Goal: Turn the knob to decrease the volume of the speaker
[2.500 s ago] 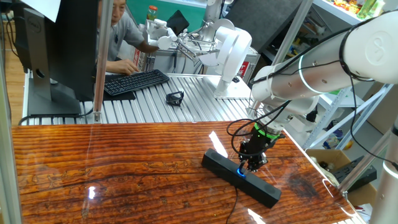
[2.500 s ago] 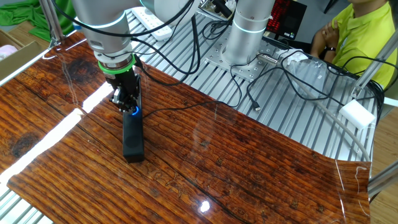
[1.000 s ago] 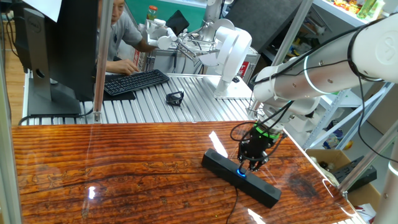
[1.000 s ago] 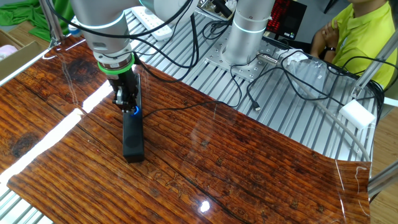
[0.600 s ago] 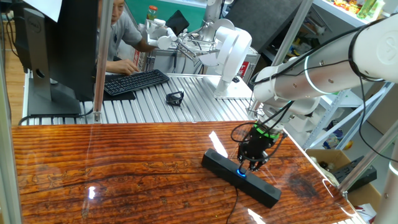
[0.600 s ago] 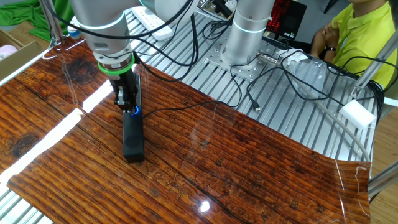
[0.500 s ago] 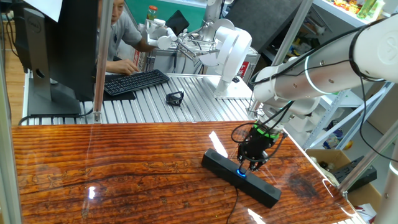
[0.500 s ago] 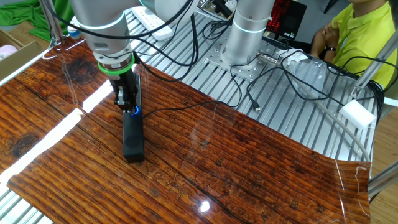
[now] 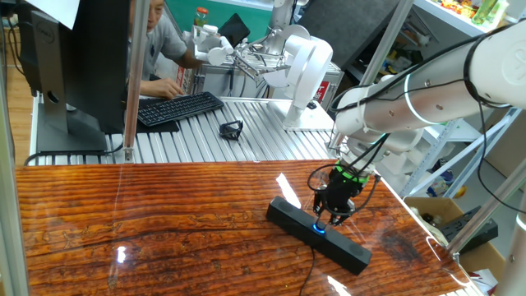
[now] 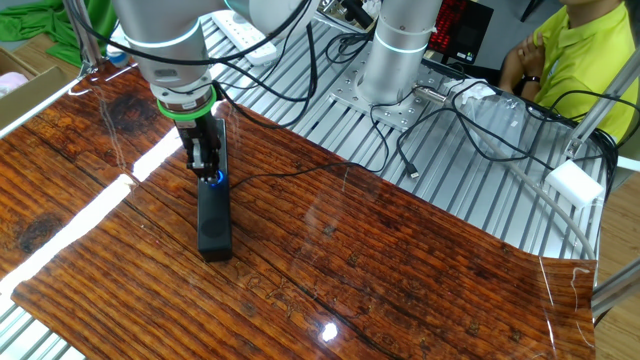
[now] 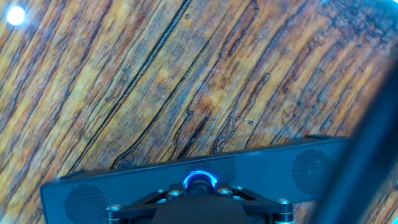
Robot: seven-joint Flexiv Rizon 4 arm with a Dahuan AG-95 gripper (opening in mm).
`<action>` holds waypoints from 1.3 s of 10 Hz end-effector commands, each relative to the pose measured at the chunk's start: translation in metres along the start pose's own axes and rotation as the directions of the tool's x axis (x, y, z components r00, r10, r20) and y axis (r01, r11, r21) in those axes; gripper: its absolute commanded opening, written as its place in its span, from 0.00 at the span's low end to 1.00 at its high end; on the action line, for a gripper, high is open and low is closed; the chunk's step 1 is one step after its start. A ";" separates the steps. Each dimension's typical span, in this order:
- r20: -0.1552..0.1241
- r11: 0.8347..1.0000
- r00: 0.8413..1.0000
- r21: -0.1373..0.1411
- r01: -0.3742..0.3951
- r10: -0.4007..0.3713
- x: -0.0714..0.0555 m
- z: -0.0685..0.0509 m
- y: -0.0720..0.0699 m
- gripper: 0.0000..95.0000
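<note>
The long, slim black speaker bar (image 9: 319, 234) lies flat on the brown wooden bench (image 9: 148, 222). In one fixed view it sits in the lower right, running from upper left down to lower right. In the other fixed view (image 10: 212, 205) it sits left of the middle and runs almost straight up and down. In the hand view (image 11: 186, 177) it stretches across the bottom, tilted a little up to the right.

The small round knob with a glowing blue ring (image 11: 200, 181) sits in the middle of the bar's top and faces up.

The black robot gripper (image 9: 333, 215) points straight down onto the knob. Its fingers are close together at the knob, but I cannot tell if they squeeze it.

Bare wood lies all around the bar. Its lower end is near the bench's right edge in one fixed view. A thin black cable (image 10: 275, 176) runs away from the bar.
</note>
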State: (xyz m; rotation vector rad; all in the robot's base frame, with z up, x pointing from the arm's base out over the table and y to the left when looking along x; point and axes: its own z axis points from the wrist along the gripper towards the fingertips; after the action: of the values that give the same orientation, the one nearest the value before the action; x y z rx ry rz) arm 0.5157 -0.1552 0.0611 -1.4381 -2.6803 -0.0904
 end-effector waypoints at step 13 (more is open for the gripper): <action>0.017 0.963 0.963 0.016 0.270 -0.270 0.001 0.000 0.001 0.00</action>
State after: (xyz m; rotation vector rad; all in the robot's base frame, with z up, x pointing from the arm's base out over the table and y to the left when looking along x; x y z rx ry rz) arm 0.5155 -0.1540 0.0614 -1.0655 -2.8704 -0.0779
